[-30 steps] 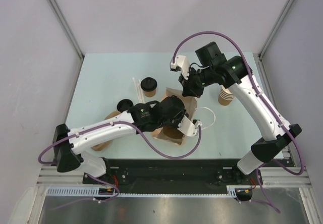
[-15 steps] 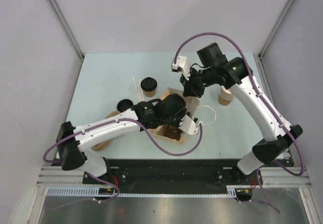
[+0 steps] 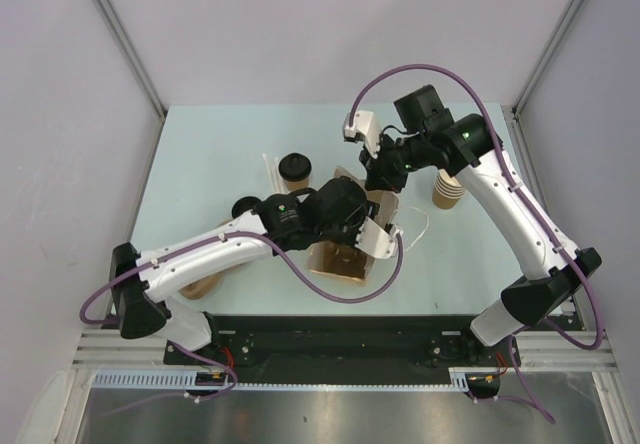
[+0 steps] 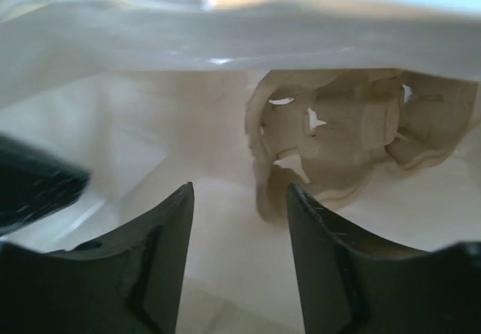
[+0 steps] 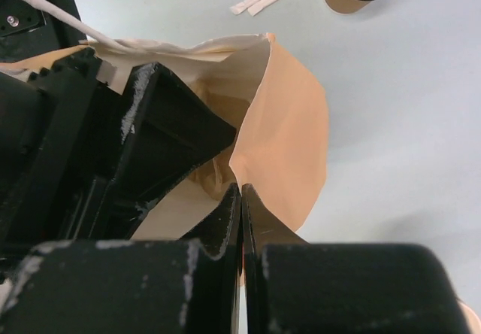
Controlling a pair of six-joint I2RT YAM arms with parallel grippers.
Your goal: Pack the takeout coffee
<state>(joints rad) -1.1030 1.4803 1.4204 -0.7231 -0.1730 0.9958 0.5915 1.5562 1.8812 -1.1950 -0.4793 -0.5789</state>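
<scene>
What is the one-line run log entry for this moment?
left claw: open, inside paper bag | right claw: shut on bag rim | cup carrier: in bag | takeout coffee: on table, not packed

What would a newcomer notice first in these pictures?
The brown paper bag in the centre draws the eye: the right gripper is shut on its rim, the left gripper is open inside it, near a moulded-pulp cup carrier. A lidded takeout coffee stands outside, just behind the bag.
</scene>
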